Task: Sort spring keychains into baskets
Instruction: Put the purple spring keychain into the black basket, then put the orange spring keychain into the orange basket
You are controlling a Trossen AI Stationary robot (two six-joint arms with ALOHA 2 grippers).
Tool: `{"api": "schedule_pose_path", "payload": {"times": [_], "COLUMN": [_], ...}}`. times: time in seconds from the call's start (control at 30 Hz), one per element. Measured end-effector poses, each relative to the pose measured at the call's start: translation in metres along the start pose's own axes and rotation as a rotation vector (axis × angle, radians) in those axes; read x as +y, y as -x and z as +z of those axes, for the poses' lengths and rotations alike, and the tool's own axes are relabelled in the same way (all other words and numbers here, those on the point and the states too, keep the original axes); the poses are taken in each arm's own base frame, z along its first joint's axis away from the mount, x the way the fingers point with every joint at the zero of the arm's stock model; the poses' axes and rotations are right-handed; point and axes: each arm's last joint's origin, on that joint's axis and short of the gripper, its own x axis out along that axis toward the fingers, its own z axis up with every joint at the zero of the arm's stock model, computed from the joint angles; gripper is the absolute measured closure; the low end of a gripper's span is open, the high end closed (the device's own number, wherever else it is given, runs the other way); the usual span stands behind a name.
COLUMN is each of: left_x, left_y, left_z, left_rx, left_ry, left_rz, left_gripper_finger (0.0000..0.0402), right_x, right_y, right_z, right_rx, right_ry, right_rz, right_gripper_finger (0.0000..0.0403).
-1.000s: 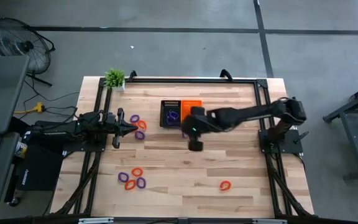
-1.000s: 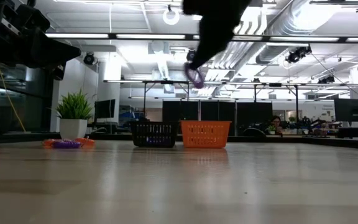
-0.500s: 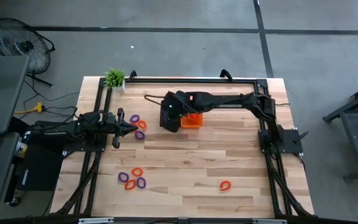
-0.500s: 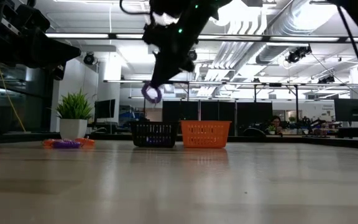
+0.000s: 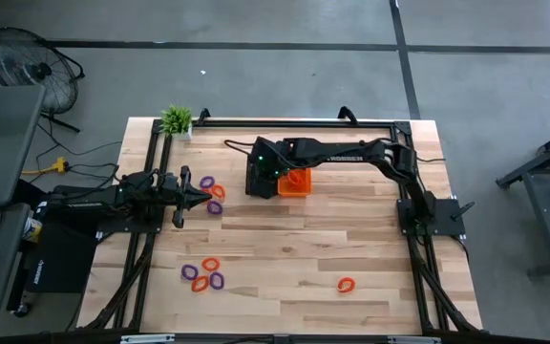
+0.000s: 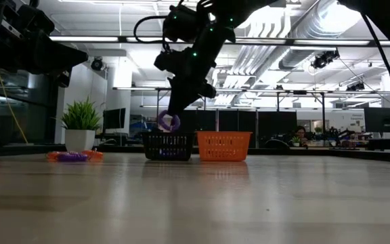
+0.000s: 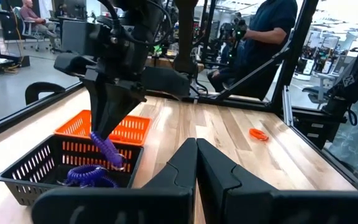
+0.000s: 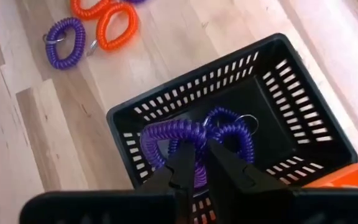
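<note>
Above the black basket [image 8: 229, 124] we see the right gripper [image 8: 196, 163] pointing down, its fingers pinched on a purple spring keychain [image 8: 169, 140]. The coil dangles from the fingertips with its loop hanging straight below them, over the basket's open mouth and just above another purple keychain [image 8: 232, 134] already lying inside. We judge that the coming move depends on exactly this: the held coil sits directly over the black basket, not over the orange basket [image 5: 296, 182] touching its side, so parting the fingers should drop it in.

Our left gripper [image 5: 201, 197] waits clenched and empty at the table's left side, beside a small cluster of purple and orange coils [image 5: 212, 194]. More coils [image 5: 203, 274] lie nearer the front edge, and one orange coil [image 5: 346, 284] lies well apart.
</note>
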Motion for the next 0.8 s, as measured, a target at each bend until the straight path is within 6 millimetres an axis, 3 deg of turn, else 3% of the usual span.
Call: {"api": "schedule_pose_path", "payload": {"times": [0.8], "left_x": [0.0], "left_y": [0.0], "left_z": [0.0], "left_rx": [0.0], "left_ry": [0.0], "left_rz": [0.0], "left_gripper_finger": [0.04], "right_x": [0.0014], "right_y": [0.0021], "right_z": [-0.002], "right_rx": [0.023], "right_ry": [-0.023], "right_rz": [0.015], "right_gripper_finger": [0.0276]}}
